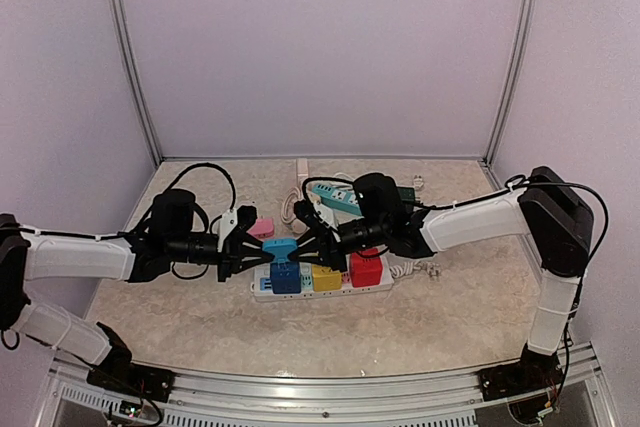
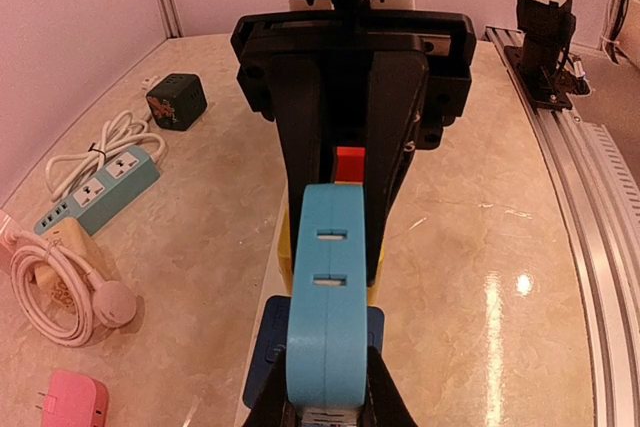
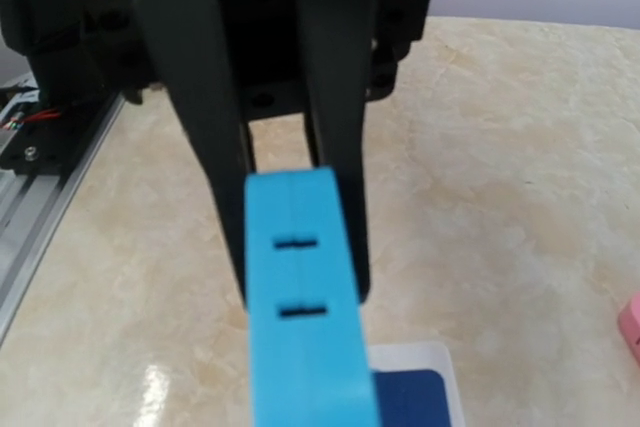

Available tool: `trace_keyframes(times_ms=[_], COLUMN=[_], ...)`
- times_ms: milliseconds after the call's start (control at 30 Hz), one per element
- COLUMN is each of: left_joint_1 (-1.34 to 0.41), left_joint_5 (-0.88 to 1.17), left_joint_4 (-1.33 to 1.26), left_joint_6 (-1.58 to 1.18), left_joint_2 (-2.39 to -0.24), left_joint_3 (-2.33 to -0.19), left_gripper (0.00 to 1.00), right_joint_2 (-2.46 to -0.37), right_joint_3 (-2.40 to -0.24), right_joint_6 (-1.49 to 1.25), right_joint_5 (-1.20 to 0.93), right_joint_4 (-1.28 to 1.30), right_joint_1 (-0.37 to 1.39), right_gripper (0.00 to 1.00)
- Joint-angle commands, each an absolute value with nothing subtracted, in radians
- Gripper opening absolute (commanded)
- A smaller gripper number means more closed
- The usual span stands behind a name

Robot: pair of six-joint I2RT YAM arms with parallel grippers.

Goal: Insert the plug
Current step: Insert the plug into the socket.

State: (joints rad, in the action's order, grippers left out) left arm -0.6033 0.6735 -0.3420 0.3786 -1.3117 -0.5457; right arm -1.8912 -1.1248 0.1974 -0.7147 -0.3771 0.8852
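The light-blue flat plastic plug (image 1: 280, 245) is held in the air directly between the two sets of fingers, each set pinching one end. It is gripped across its thin dimension, narrow edge up. Two small slots are seen on that upper edge (image 2: 330, 257). Its prongs are not seen in any view.

The left fingers (image 2: 262, 412) are pressed onto the near end of the plug in the left wrist view. The right fingers (image 2: 300, 137) are closed against the far end, one on each broad face.

The plug is judged to be light, rigid and not fragile. Its moulded faces look smooth, so some slipping or twisting under a push is to be expected. Hold is best taken on the two broad flat faces, close to the body's middle. The slotted edge and the prong side are best left free. A grip at one end alone is likely to let the plug pivot when it is pressed down.

Just below the fingers a white power strip (image 1: 330, 290) lies on the beige marble-patterned desk (image 1: 450, 307). A blue cube adapter (image 1: 285, 277) sits under the plug, with a yellow cube adapter (image 1: 326, 275) and a red cube adapter (image 1: 366, 267) beneath the right fingers. Beyond the fingers, well apart, a teal power strip (image 1: 335, 197) and a pink adapter (image 1: 262, 228) are lying.
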Motion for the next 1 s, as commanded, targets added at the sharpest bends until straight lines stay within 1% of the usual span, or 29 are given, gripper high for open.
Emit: trace_keyframes(times_ms=[0, 33, 67, 100, 133, 167, 233, 367, 433, 500, 600, 700, 733, 767, 833, 867, 967], left_joint_1=[-0.615, -0.613, -0.61, -0.608, -0.604, -0.602, -0.6, -0.6, -0.6, -0.6, -0.6, -0.599, -0.599, -0.598, -0.598, -0.598, -0.598], left_joint_5=[0.65, 0.644, 0.644, 0.644, 0.645, 0.652, 0.662, 0.663, 0.661, 0.663, 0.667, 0.671, 0.67, 0.672, 0.676, 0.678, 0.685], left_joint_4=[-0.391, -0.395, -0.391, -0.384, -0.374, -0.365, -0.36, -0.393, -0.396, -0.393, -0.389, -0.379, -0.375, -0.374, -0.376, -0.378, -0.388], left_joint_6=[0.388, 0.38, 0.373, 0.371, 0.369, 0.37, 0.367, 0.351, 0.355, 0.359, 0.363, 0.386, 0.392, 0.397, 0.405, 0.408, 0.418], left_joint_2=[-1.338, -1.34, -1.343, -1.345, -1.347, -1.348, -1.349, -1.351, -1.352, -1.352, -1.352, -1.353, -1.352, -1.353, -1.354, -1.354, -1.365], left_joint_3=[-0.556, -0.553, -0.553, -0.552, -0.553, -0.554, -0.555, -0.559, -0.561, -0.561, -0.558, -0.554, -0.554, -0.554, -0.556, -0.558, -0.556], left_gripper=[0.3, 0.47, 0.54, 0.56, 0.56, 0.54, 0.44, 0.22, 0.13, 0.07, 0.06, 0.14, 0.15, 0.14, 0.03, 0.0, 0.0], right_joint_2=[-1.868, -1.866, -1.863, -1.86, -1.858, -1.857, -1.856, -1.864, -1.863, -1.865, -1.867, -1.864, -1.863, -1.864, -1.866, -1.869, -1.882], right_joint_3=[-1.138, -1.132, -1.128, -1.123, -1.12, -1.117, -1.112, -1.113, -1.112, -1.113, -1.12, -1.127, -1.128, -1.128, -1.131, -1.134, -1.144], right_joint_6=[0.15, 0.15, 0.147, 0.14, 0.134, 0.134, 0.136, 0.136, 0.142, 0.15, 0.182, 0.217, 0.224, 0.226, 0.232, 0.236, 0.248], right_joint_5=[-0.695, -0.69, -0.69, -0.694, -0.696, -0.695, -0.697, -0.701, -0.697, -0.694, -0.679, -0.665, -0.664, -0.664, -0.664, -0.663, -0.648], right_joint_4=[-0.413, -0.421, -0.428, -0.438, -0.449, -0.458, -0.465, -0.466, -0.459, -0.445, -0.389, -0.338, -0.329, -0.321, -0.311, -0.306, -0.291], right_joint_1=[0.893, 0.89, 0.886, 0.881, 0.877, 0.875, 0.874, 0.874, 0.875, 0.875, 0.875, 0.874, 0.874, 0.873, 0.875, 0.873, 0.874], right_gripper=[0.0, 0.0, 0.0, 0.0, 0.0, 0.0, 0.0, 0.0, 0.0, 0.0, 0.0, 0.0, 0.0, 0.0, 0.0, 0.0, 0.0])
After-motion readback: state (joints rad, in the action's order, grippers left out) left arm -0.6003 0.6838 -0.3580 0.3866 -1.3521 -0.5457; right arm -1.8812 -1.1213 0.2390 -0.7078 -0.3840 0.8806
